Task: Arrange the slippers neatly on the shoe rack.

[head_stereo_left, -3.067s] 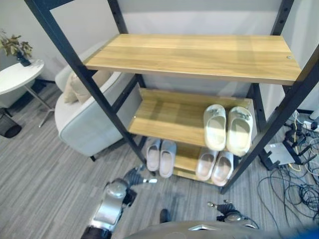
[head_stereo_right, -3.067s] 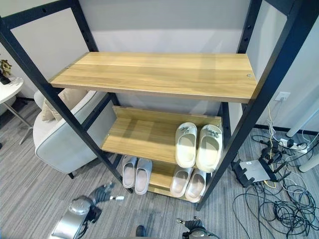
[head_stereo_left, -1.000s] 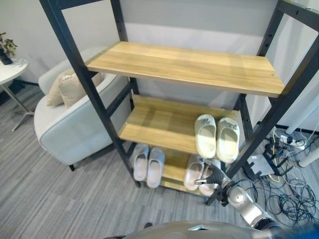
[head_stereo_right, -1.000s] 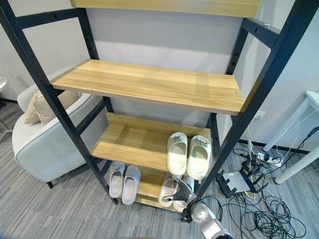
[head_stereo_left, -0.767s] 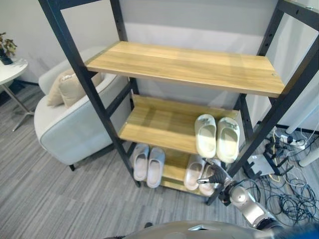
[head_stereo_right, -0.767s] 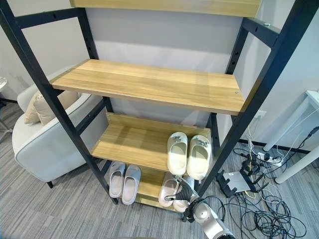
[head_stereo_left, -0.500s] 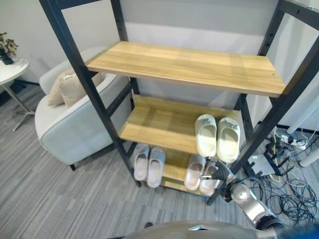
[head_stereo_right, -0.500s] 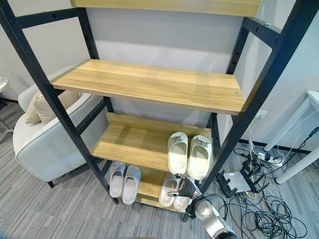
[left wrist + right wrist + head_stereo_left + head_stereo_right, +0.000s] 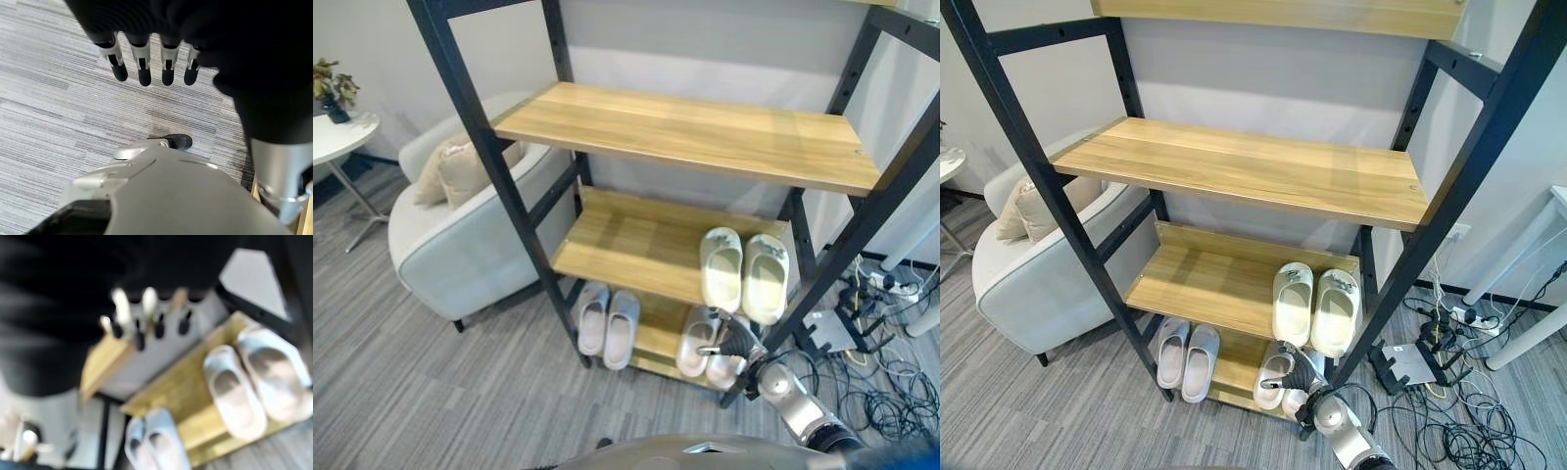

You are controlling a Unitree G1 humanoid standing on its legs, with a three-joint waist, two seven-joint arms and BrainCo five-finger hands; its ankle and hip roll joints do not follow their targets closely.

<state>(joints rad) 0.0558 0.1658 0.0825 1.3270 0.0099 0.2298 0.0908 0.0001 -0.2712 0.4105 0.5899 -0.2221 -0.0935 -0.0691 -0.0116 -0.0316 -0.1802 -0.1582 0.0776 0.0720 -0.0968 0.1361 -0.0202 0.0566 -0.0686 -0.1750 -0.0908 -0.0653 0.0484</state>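
Down at the shoe rack (image 9: 675, 127), the right hand (image 9: 736, 343) hovered over the beige slippers (image 9: 708, 354) on the bottom shelf, fingers straight; the left hand (image 9: 146, 68) hung open — over grey carpet (image 9: 58, 107).

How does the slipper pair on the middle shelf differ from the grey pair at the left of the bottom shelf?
The cream pair sits on the middle shelf at its right end; the grey pair sits at the bottom, left. The cream slippers look bulkier and wider; the grey ones look slimmer. Both pairs lie side by side, soles down.
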